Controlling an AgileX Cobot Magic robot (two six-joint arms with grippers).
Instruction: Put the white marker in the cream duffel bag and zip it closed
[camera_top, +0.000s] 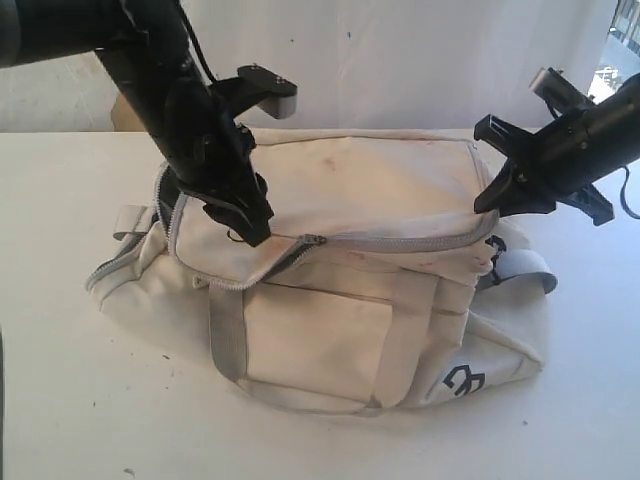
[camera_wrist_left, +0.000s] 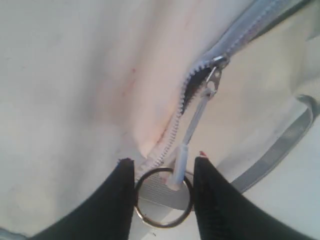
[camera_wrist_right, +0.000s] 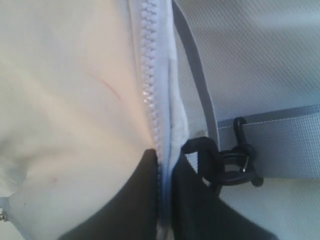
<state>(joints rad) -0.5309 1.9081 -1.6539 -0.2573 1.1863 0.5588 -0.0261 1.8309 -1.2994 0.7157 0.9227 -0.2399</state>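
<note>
L gripper (camera_wrist_left: 164, 162) clamped across metal ring (camera_wrist_left: 152, 172) at end of zip pull (camera_wrist_left: 195, 122). Slider (camera_wrist_left: 216, 64) sits partway: teeth meshed beyond it, parted on gripper's side. R gripper (camera_wrist_right: 164, 156) pinched tight on zip seam of cream duffel bag (camera_top: 350, 185), nr black clip (camera_wrist_right: 230, 162) by grey strap (camera_wrist_right: 285, 140). Bag lies mid-counter (camera_top: 80, 400), long side along near edge; L gripper at its left-edge end, R at right-edge end.

Cream duffel bag (camera_top: 360, 180), zip pt-closed: its inside is hidden under the top panel, bar a dark slit by the slider (camera_wrist_left: 216, 62). Near the slider, the ring (camera_wrist_left: 161, 226) shows whole between my left gripper (camera_wrist_left: 163, 159) fingers, themselves cut off by the frame edge. At the bag's logo end, zip tape vanishes btwn my right gripper (camera_wrist_right: 165, 155) fingers. Black clip (camera_wrist_right: 210, 152) blurred. Logo (camera_top: 462, 380) partly folded, unreadable.
</note>
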